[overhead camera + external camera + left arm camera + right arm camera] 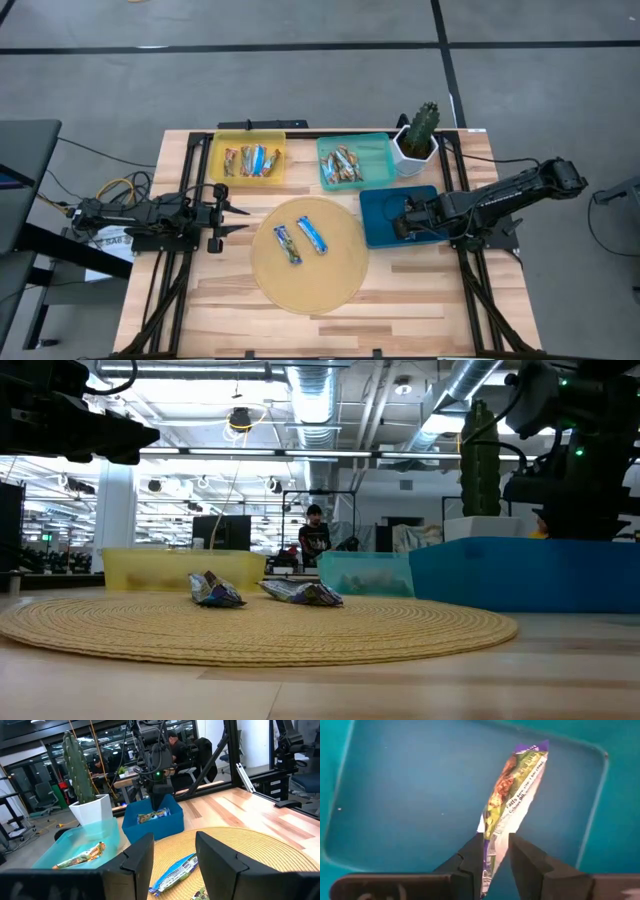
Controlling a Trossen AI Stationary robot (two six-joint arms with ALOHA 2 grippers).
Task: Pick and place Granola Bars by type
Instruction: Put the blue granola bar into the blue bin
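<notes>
My right gripper (496, 845) points down into the blue tray (375, 205) at the table's right. Its fingers stand slightly apart, with the near end of a green, purple and white granola bar (512, 785) between them. The bar's far end reaches out over the tray floor (410, 795). A mostly green bar and a blue-and-white bar (288, 243) (312, 235) lie flat on the round woven mat (310, 285). My left gripper (235, 218) waits open and level at the table's left, touching nothing. My right gripper comes from above, slanting down. The bar's near end (489, 851) lies against the inner side of one finger (472, 855). Tray floor shows in a narrow gap between the bar and the other finger (522, 855). The bar slants away from the fingers into the tray.
At the back stand a yellow tray (250, 140) and a teal tray (380, 150), each with several bars. A cactus in a white pot (417, 140) stands just behind the blue tray. Bare wood runs along the table's near edge.
</notes>
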